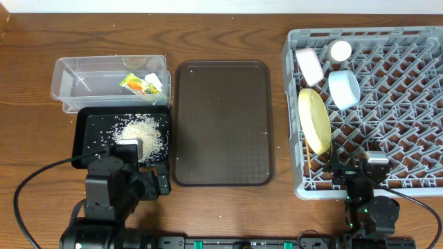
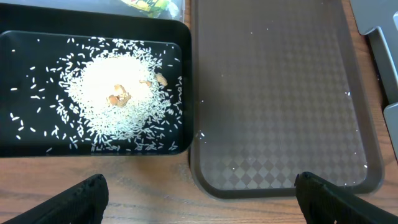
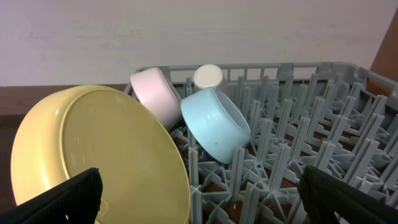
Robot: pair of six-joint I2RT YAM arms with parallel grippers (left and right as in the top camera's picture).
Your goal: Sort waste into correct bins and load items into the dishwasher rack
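**Sorting looks all but finished; chopsticks apparently in the rack**

Wooden table (image 1: 28,83) carries everything, and most of it seems to be where the task wants it. Toward the far-left corner stands the tub (image 1: 76,79), holding the wrapper (image 1: 136,84) and the paper scrap (image 1: 154,79) at its right end. Just nearer, touching or almost touching it, the black tray (image 1: 86,124) holds the rice (image 1: 142,133) in a heap with loose grains scattered around and a couple of brownish bits on top.

Mid-table lies the brown tray (image 1: 221,124), bare apart from a few pale specks that the left wrist view shows; they may be stray grains.

At the right edge sits the rack (image 1: 401,111). On its left side the plate (image 1: 316,119) stands on edge between pegs. Beyond it are the white bowl (image 1: 308,66) and blue bowl (image 1: 343,89), both tipped on their sides, and the cup (image 1: 340,50) near the far edge.

Both pincers stand wide apart and empty. The left gripper (image 2: 199,202) hangs near the table's near edge, over the near right part of the black tray. The right gripper (image 3: 205,202) hovers at the rack's near edge, facing the plate.

What is left, by my reading, is little: perhaps those specks. The overhead view shows what looks like a chopstick in the rack beside the plate, so they seem to be loaded.
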